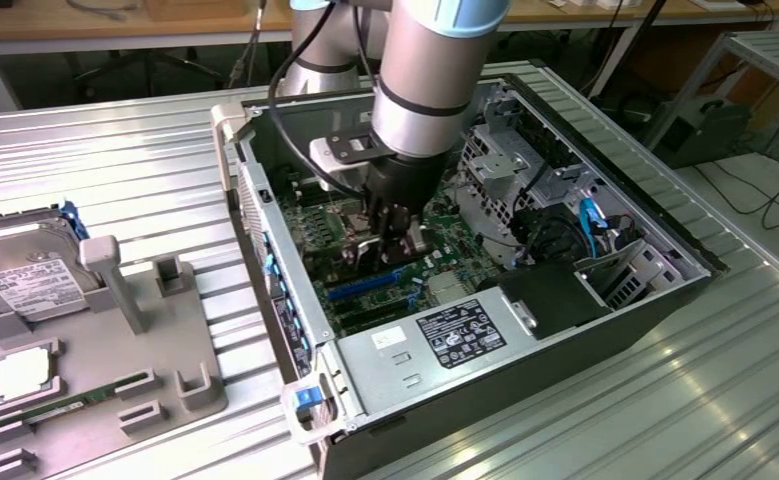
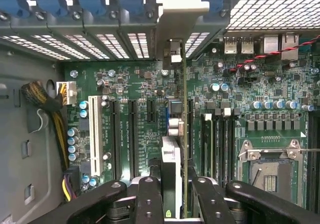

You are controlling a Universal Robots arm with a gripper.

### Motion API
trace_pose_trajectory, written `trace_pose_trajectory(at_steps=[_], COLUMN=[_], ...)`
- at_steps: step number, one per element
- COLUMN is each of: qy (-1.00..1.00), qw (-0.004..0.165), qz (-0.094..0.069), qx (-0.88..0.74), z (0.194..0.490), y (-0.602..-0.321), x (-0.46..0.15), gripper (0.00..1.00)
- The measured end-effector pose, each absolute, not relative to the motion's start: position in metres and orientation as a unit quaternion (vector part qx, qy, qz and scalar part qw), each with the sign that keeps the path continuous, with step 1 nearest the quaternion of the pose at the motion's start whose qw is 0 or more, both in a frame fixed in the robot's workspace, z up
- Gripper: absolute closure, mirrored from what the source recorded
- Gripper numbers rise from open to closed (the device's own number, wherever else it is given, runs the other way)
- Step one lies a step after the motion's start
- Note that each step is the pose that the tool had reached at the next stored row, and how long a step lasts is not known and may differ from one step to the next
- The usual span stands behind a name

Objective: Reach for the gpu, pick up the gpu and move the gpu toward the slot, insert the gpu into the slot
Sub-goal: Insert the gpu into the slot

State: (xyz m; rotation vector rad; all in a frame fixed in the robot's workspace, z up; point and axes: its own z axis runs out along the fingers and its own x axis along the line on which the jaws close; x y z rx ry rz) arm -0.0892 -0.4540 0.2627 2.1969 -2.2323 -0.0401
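The gpu (image 2: pixel 185 134) stands on edge inside the computer case (image 1: pixel 656 300), over the motherboard (image 2: pixel 140 83). A hard drive (image 1: pixel 22 280) lies outside, toward the exterior view's left.

We are reaching our grey-sleeved arm (image 1: pixel 423 75) steeply downward, its black multi-fingered gripper (image 1: pixel 392 238) pointing straight down with its fingers (image 2: pixel 150 199) pinching close together on a thin card.

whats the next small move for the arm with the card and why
Probably a slow, straight push toward the board. The end effector grips the card edge-on inside the computer case, with its metal bracket already at the rear openings. Its connector edge appears to sit over the blue slot, though whether it is seated cannot be told.
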Motion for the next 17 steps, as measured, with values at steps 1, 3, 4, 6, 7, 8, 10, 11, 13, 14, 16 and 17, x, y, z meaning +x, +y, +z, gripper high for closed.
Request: trace_pose_trajectory(at_steps=[1,3,4,6,7,8,10,11,13,14,16,17], qy=[-0.713,-0.713,-0.713,-0.713,-0.713,-0.713,-0.713,-0.713,-0.713,-0.713,-0.713,-0.713], qw=[0.004,0.004,0.004,0.004,0.004,0.004,0.004,0.004,0.004,0.004,0.004,0.004], qz=[-0.013,-0.014,-0.014,-0.014,-0.014,-0.014,-0.014,-0.014,-0.014,-0.014,-0.014,-0.014], qx=[0.701,0.701,0.701,0.701,0.701,0.701,0.701,0.701,0.701,0.701,0.701,0.701], z=[0.2622,0.2617,0.2615,0.2615,0.2615,0.2614,0.2608,0.2607,0.2604,0.2602,0.2599,0.2597], y=[-0.454,-0.4545,-0.4545,-0.4545,-0.4545,-0.4546,-0.4545,-0.4546,-0.4548,-0.4556,-0.4572,-0.4577], x=[-0.0893,-0.0895,-0.0895,-0.0894,-0.0894,-0.0894,-0.088,-0.0875,-0.0875,-0.0873,-0.0874,-0.0874], gripper=[0.72,0.72,0.72,0.72,0.72,0.72,0.72,0.72,0.72,0.72,0.72,0.72])
